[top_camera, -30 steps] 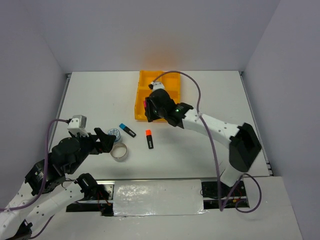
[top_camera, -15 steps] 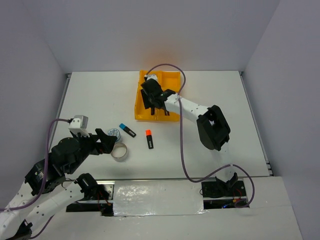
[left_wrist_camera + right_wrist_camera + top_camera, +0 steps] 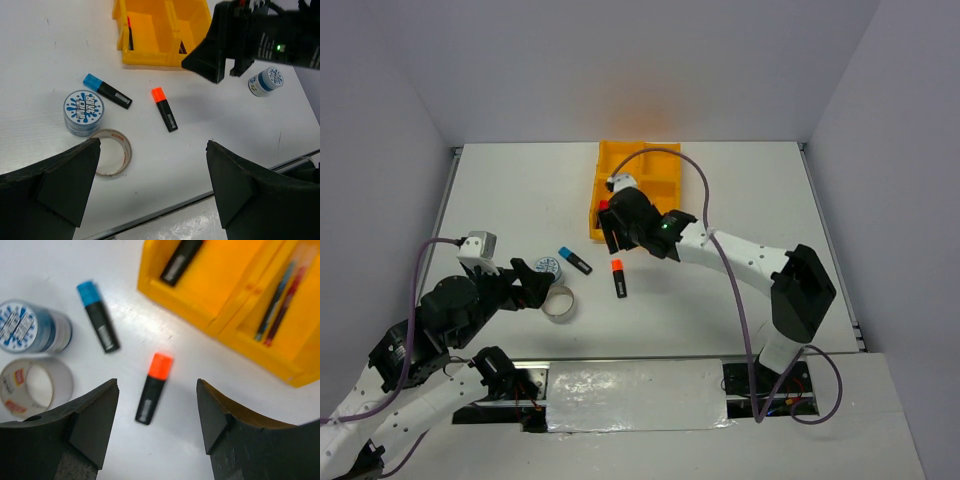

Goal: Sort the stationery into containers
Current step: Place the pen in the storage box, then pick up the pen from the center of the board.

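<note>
Orange-capped highlighter [image 3: 619, 278] is noted on the table [image 3: 750, 190], at 6 o'clock of the yellow tray [image 3: 608, 165], apart from it. Right gripper [image 3: 156, 390] is positioned above it, jaws parted, nothing held. Left gripper [image 3: 153, 145] is likewise parted and empty. Pick step is judged in hand: descent and closure across the barrel are required.

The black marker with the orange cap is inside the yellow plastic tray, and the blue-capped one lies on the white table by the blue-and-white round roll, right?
Not quite. The black marker with the orange cap lies on the white table, outside the yellow plastic tray; the right wrist view shows it. The blue-capped black marker is by the blue-and-white round roll.
</note>
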Tool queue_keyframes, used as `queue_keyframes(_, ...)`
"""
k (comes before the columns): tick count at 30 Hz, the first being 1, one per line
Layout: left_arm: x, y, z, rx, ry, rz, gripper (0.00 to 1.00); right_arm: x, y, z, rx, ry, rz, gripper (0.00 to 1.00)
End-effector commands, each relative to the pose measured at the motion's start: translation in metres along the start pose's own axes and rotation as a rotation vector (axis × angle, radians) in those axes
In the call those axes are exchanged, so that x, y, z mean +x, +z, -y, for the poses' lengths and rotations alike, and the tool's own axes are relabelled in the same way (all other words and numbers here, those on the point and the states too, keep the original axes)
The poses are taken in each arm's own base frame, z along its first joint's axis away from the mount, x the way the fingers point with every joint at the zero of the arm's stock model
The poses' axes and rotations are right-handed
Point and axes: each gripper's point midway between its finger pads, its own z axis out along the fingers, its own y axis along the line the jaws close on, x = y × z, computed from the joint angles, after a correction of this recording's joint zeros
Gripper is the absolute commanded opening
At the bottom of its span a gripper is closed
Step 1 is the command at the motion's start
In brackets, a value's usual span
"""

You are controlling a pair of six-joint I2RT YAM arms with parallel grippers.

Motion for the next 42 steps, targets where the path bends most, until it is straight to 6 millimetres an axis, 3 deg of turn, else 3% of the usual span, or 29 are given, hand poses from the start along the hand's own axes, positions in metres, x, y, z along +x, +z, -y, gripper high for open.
queue_keyframes(1, -0.01, 0.001, 0.006, 0.027, -0.008, 0.04, 0.99, 0.052, 0.006, -0.014, 0.003, 0.02, -0.117, 0.71)
queue_keyframes(4, -0.009, 0.002, 0.006, 0.021, -0.007, 0.033, 0.99, 0.086, 0.017, -0.024, 0.022, 0.007, -0.193, 0.71)
queue_keyframes(7, -0.009, 0.002, 0.005, 0.017, -0.013, 0.036, 0.99, 0.107, 0.029, -0.031, 0.034, -0.003, -0.229, 0.7)
queue_keyframes(15, -0.009, 0.002, 0.006, 0.022, -0.011, 0.036, 0.99, 0.138, 0.059, -0.035, 0.055, -0.06, -0.291, 0.65)
queue_keyframes(20, -0.008, 0.003, 0.007, 0.025, -0.005, 0.028, 0.99, 0.155, 0.07, -0.033, 0.077, -0.074, -0.337, 0.35)
queue_keyframes(22, -0.008, 0.004, 0.007, 0.025, -0.005, 0.029, 0.99, 0.158, 0.069, -0.033, 0.071, -0.061, -0.341, 0.28)
queue_keyframes(23, -0.007, 0.004, 0.008, 0.027, -0.002, 0.026, 0.99, 0.158, 0.068, -0.033, 0.071, -0.056, -0.338, 0.17)
queue_keyframes(24, -0.007, 0.004, 0.007, 0.026, -0.001, 0.024, 0.99, 0.153, 0.064, -0.033, 0.066, -0.05, -0.325, 0.1)
queue_keyframes(28, -0.006, 0.006, 0.007, 0.022, 0.001, 0.018, 0.99, 0.115, 0.051, -0.039, 0.035, -0.033, -0.207, 0.08)
queue_keyframes(29, -0.007, 0.005, 0.008, 0.021, 0.001, 0.02, 0.99, 0.093, 0.043, -0.041, 0.026, -0.02, -0.157, 0.08)
queue_keyframes(33, -0.007, 0.006, 0.005, 0.007, -0.002, 0.02, 0.99, 0.04, 0.031, -0.037, 0.057, -0.043, -0.053, 0.1)
queue_keyframes(35, -0.007, 0.006, 0.005, 0.006, -0.004, 0.021, 0.99, 0.028, 0.044, -0.023, 0.092, -0.05, -0.061, 0.1)
queue_keyframes(36, -0.007, 0.006, 0.004, -0.001, -0.005, 0.021, 0.99, 0.01, 0.044, -0.02, 0.109, -0.038, -0.055, 0.1)
queue_keyframes(38, -0.006, 0.006, 0.002, -0.014, -0.01, 0.021, 0.99, 0.006, 0.06, -0.002, 0.171, -0.022, -0.089, 0.11)
queue_keyframes(39, -0.007, 0.006, 0.001, -0.02, -0.011, 0.023, 0.99, -0.012, 0.058, 0.001, 0.186, -0.012, -0.064, 0.11)
queue_keyframes(42, -0.007, 0.006, -0.001, -0.033, -0.012, 0.027, 0.99, -0.034, 0.072, 0.02, 0.227, 0.02, -0.045, 0.13)
